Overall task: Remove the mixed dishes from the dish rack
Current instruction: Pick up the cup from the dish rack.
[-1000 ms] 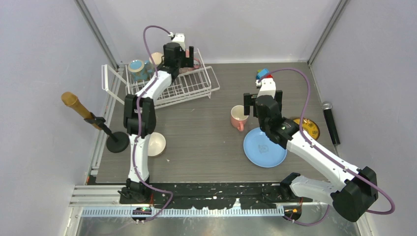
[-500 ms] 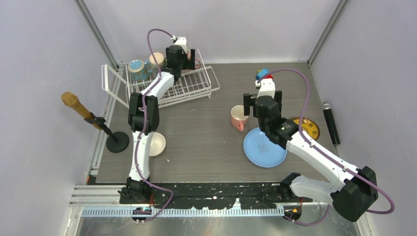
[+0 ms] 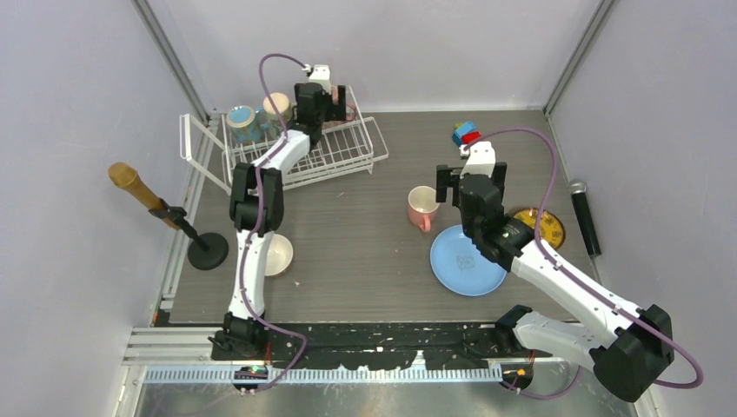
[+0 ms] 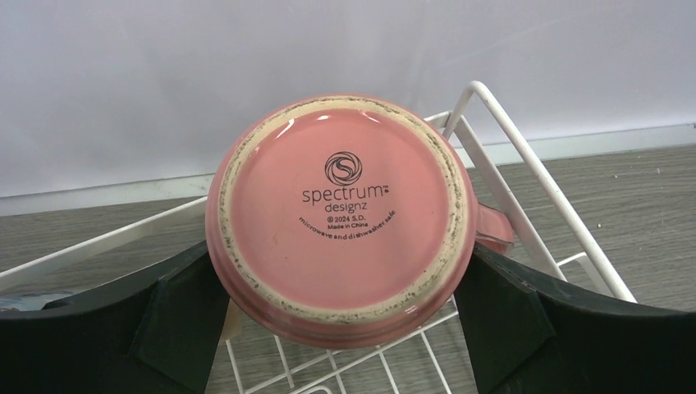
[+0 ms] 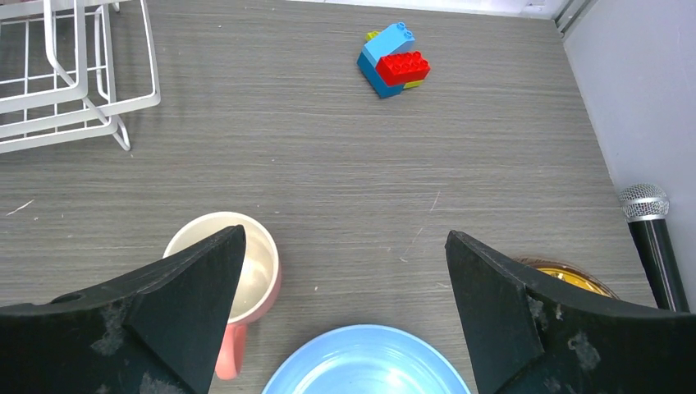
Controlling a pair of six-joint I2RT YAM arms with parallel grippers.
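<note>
Pink glaze filled the left wrist view: a pink mug lay tipped in the dish rack at the table's far left corner. Its stamped base faced the camera and its handle poked out to the right. The left hand stood spread wide, one finger on each side of the mug's body, close to it or just touching, with no squeeze yet. To do this well, the fingers should probably close evenly across the body, clear of the handle and the rack wire. The lift should then go straight up before swinging out over the raised side. The teal mug and cream mug sat in the rack too. The right hand hung spread over the other pink mug and light-blue plate out on the table.
</note>
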